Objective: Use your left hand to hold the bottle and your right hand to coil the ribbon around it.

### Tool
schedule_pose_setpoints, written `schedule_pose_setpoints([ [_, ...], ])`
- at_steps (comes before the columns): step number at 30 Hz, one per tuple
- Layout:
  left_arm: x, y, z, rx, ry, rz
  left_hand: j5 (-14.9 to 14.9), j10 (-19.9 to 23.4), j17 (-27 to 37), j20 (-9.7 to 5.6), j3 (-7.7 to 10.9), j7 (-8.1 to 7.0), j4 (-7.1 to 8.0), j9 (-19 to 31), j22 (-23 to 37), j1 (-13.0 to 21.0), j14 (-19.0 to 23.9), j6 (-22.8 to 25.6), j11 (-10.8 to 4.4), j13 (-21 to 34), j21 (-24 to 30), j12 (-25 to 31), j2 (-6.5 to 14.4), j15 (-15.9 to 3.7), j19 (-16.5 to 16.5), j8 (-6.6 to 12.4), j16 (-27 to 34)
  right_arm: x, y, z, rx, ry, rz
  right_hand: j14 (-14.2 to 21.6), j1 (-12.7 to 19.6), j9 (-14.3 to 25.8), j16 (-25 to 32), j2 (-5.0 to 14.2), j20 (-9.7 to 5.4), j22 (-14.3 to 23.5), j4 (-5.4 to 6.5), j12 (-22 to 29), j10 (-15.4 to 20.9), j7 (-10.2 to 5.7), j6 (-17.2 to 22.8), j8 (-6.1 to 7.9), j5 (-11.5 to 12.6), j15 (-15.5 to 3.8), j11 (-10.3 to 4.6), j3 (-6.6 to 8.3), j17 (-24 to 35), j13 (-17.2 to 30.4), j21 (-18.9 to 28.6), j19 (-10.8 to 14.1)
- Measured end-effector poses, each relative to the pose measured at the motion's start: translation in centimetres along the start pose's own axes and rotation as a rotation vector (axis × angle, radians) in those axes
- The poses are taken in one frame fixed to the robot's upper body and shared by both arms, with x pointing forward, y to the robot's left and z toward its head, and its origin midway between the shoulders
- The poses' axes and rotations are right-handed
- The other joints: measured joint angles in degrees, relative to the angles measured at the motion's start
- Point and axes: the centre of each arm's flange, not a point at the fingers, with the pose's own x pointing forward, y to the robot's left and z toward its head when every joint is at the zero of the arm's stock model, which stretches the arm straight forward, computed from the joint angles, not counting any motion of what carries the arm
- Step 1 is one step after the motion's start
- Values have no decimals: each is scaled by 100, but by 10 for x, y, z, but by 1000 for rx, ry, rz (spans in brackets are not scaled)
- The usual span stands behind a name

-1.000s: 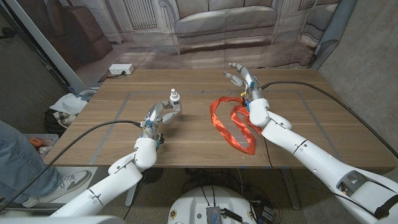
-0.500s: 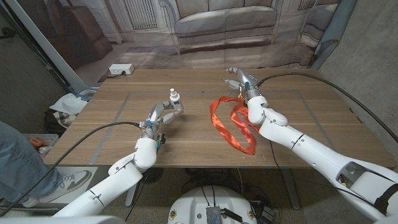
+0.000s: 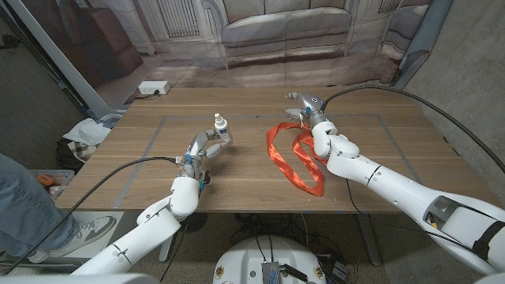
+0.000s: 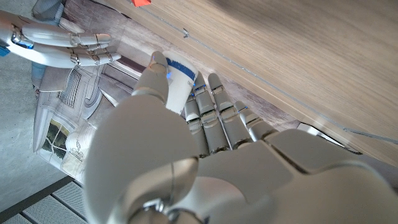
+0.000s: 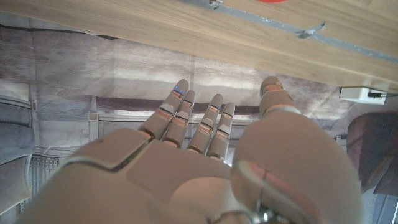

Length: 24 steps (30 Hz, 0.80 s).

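Note:
A small white bottle [image 3: 219, 124] with a cap is held left of the table's middle. My left hand [image 3: 205, 146] holds it from the near side, and the bottle [image 4: 181, 86] shows between its thumb and its fingers [image 4: 214, 112]. An orange-red ribbon [image 3: 293, 155] lies in loose loops right of the middle. My right hand [image 3: 308, 106] hovers over the ribbon's far end, fingers apart and holding nothing. The same right hand [image 4: 62, 46] shows in the left wrist view.
Grey tape lines [image 3: 150, 150] mark a rectangle on the wooden table. At the far left corner a white box [image 3: 154, 87] lies on the table. A crumpled cloth [image 3: 85, 132] and a person's leg [image 3: 24, 197] are off the table's left side.
My right hand has come down and tipped a little left toward the ribbon's far end. The left hand, bottle and ribbon have stayed where they were.

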Motion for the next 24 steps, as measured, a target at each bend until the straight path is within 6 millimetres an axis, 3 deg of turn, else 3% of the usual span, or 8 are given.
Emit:
schedule_pose_setpoints([
  [14, -7, 1, 2, -10, 2, 9, 19, 16, -1, -1, 24, 0, -24, 0, 0, 0, 0, 0, 17, 3, 0, 0, 0, 0, 0, 0, 0, 7, 21, -13, -77, 23, 117, -56, 175, -1, -21, 175, -21, 27, 50, -43, 0, -21, 22, -46, 44, 13, 1, 1, 27, 0, -78, -65],
  [24, -11, 2, 2, -7, 6, 13, 18, 15, -1, -1, 48, 0, -48, -5, 0, 0, 0, 1, 16, 4, 0, 0, 0, 0, 0, 0, 0, 8, 35, -21, -123, 24, 171, -55, 272, -1, -21, 165, -21, 26, 50, -65, 32, -30, 32, -46, 44, 13, -31, 0, 31, 0, -78, -64],
])
